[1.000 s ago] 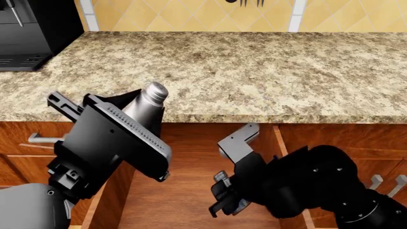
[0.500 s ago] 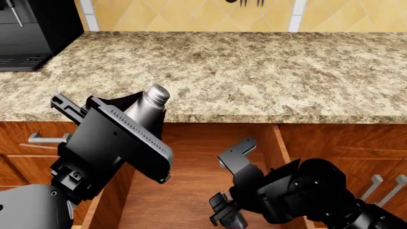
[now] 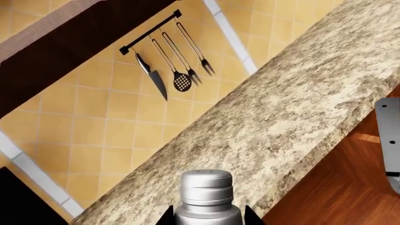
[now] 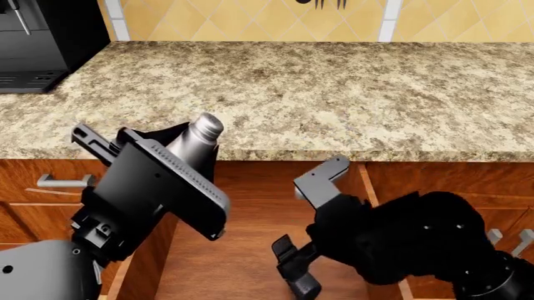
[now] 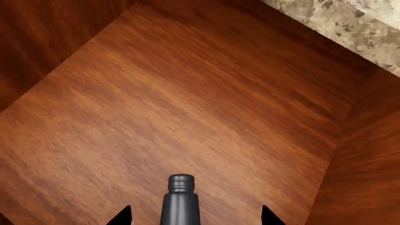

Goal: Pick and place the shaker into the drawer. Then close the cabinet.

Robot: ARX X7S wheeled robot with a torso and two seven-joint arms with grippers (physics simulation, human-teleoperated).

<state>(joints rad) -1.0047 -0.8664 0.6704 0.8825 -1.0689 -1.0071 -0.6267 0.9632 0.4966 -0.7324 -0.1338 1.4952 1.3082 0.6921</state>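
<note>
My left gripper point(image 4: 171, 149) is shut on the shaker point(image 4: 202, 132), a silver-grey cylinder with a narrower ridged cap. It holds the shaker tilted above the counter's front edge, at the open drawer's point(image 4: 242, 250) left side. The left wrist view shows the shaker point(image 3: 206, 194) gripped at both sides by that gripper point(image 3: 207, 219). My right gripper point(image 4: 294, 273) is low inside the drawer. In the right wrist view it point(image 5: 195, 218) is open over the drawer floor point(image 5: 206, 103). A dark grey capped cylinder point(image 5: 180, 201) shows between its jaws, touching neither. The cabinet point(image 4: 467, 181) carries the granite top point(image 4: 334, 94).
A black coffee machine point(image 4: 34, 44) stands on the counter's far left. Silver bar handles show on the cabinet front at left point(image 4: 62, 182) and right point(image 4: 501, 240). A utensil rail point(image 3: 168, 61) hangs on the yellow tiled wall behind the counter.
My left gripper with the shaker has drifted slightly right and down. My right arm has shifted inside the drawer, dipping and then coming back up, and its gripper now sits about as high in view as at first.
</note>
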